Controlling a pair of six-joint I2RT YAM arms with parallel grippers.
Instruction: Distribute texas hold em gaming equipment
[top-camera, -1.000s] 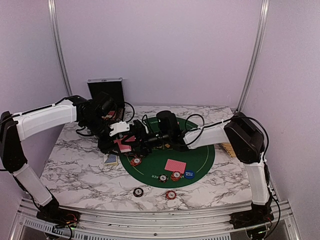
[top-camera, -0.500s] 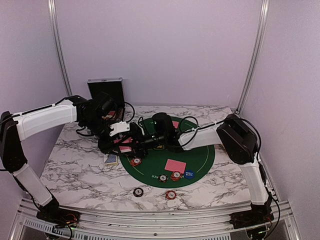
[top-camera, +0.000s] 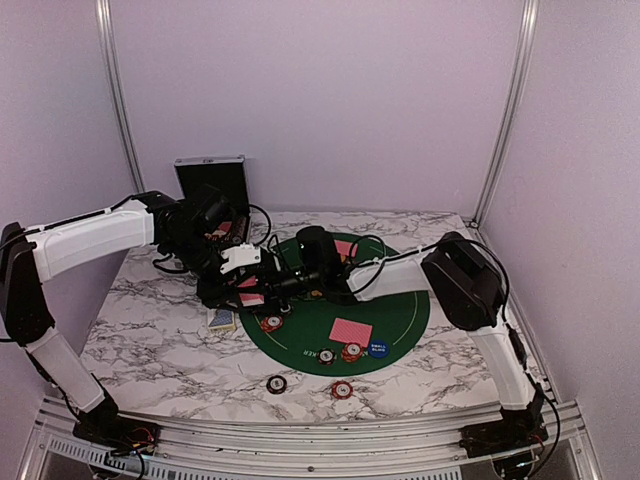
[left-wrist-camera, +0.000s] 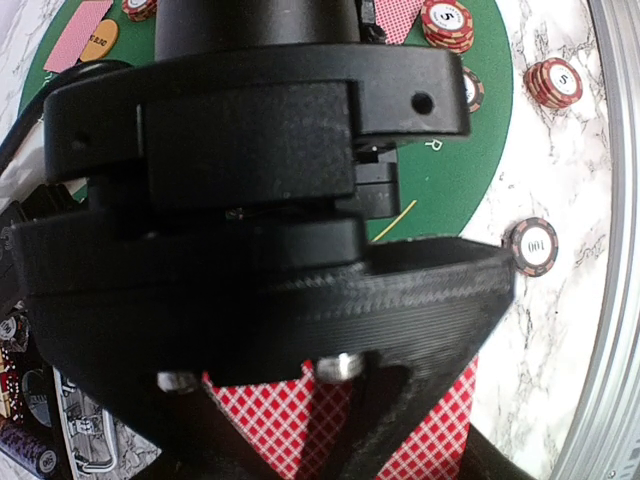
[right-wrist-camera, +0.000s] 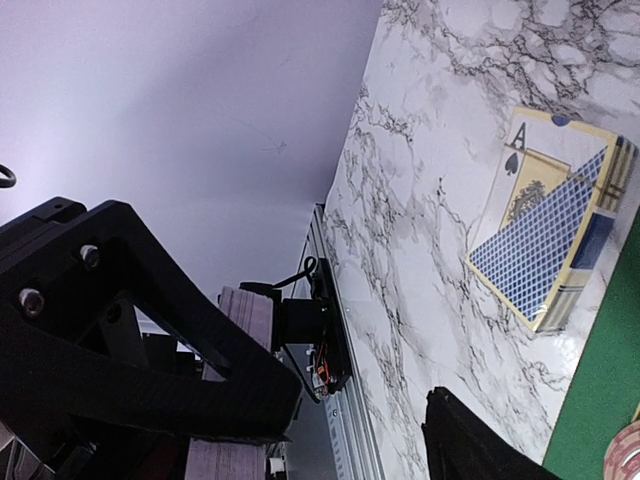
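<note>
Both arms meet over the left rim of the green poker mat (top-camera: 400, 310).

Left gripper (top-camera: 248, 288): pinching a stack of pink-red-backed cards (left-wrist-camera: 440, 425). Its wrist view shows the checked back wedged between the fingers at the bottom of the frame.

Right gripper (top-camera: 283, 283): nosed in against that stack. Its own camera catches one dark finger (right-wrist-camera: 465, 445) only, and the other views hide the tips, but it is spread, not pressed together.

Laid out so far:
- near card (top-camera: 351, 331), face down, low on the mat
- far card (top-camera: 345, 247) at the upper edge, with an orange marker disc (left-wrist-camera: 98, 40) beside it
- left chip stack (top-camera: 272, 323), red-orange, at the mat's left
- black chip (top-camera: 326, 356), red-orange chips (top-camera: 351, 351) and blue marker disc (top-camera: 377, 349) along the lower rim
- two chips off the mat on the marble below it: dark chip (top-camera: 277, 384) and striped chip (top-camera: 342, 390)

A blue-backed card box (right-wrist-camera: 545, 235) lies on the marble just left of the mat. A black case (top-camera: 211, 180) stands at the back left.

My read: roughly midway. Two places have cards. The left place has chips and no card, and most of the deck is in hand. Dealing looks like the step under way.
</note>
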